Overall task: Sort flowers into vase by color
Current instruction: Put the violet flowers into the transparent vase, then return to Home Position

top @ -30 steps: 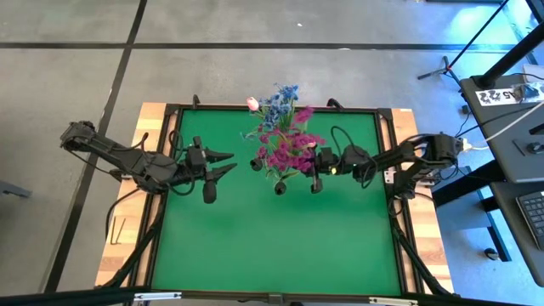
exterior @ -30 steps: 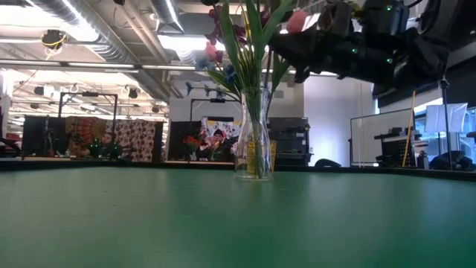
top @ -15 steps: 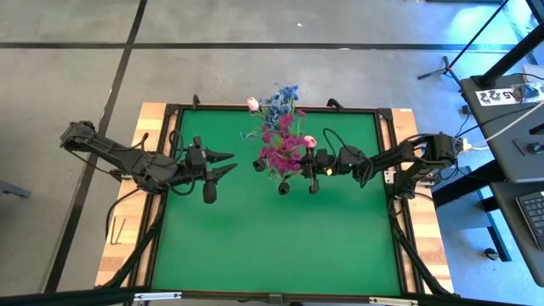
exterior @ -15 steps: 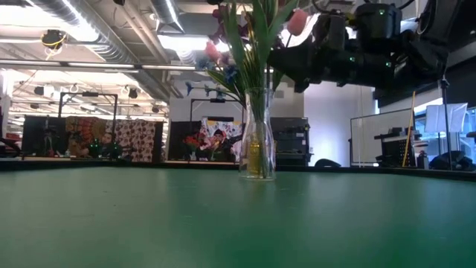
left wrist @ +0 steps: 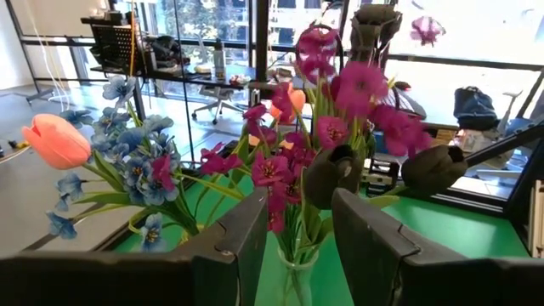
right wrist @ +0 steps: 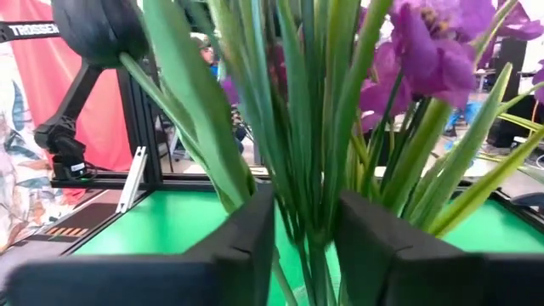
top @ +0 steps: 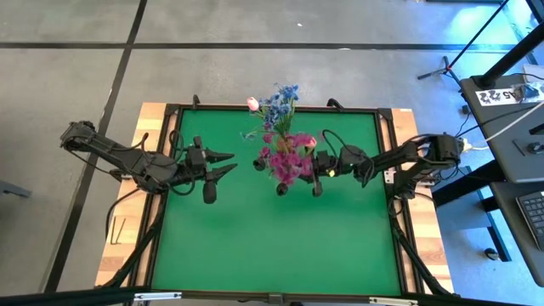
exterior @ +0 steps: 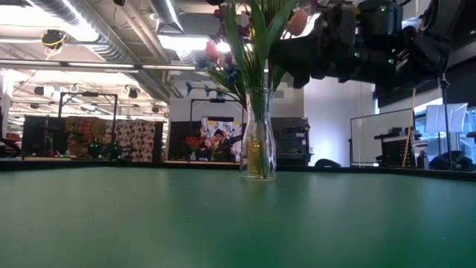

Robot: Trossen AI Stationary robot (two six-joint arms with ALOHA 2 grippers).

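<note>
A clear glass vase (exterior: pixel 257 152) stands on its base on the green table (top: pixel 255 246), left of my right gripper (top: pixel 304 166). It holds green-stemmed flowers: magenta sprays (top: pixel 285 157), blue sprays (top: pixel 280 100), pink tulip buds (top: pixel 252 104) and dark heads (left wrist: pixel 331 170). My right gripper (right wrist: pixel 304 246) is open and level, above the vase's mouth, with several green stems (right wrist: pixel 306 195) in the gap between its fingers. My left gripper (top: pixel 231 163) hangs open to the left of the bunch, apart from it, and shows again in its wrist view (left wrist: pixel 299 246). My right gripper comes level from the table's right side, with a finger on either side of the bunch's green stems (right wrist: pixel 310 229), above the vase. I cannot tell whether the fingers (right wrist: pixel 246 246) touch the stems. The stems stand upright in the vase.
The table has a raised black rim (top: pixel 387 153) on a wooden base. Open green surface lies toward the near edge (top: pixel 272 263). A desk with gear (top: pixel 510 93) stands beyond the right side.
My right gripper has tipped down toward level beside the bunch. The magenta sprays, spread wide a second ago, have drawn into a tighter bunch over the vase, and a pink tulip head now shows at the bunch's right side.
</note>
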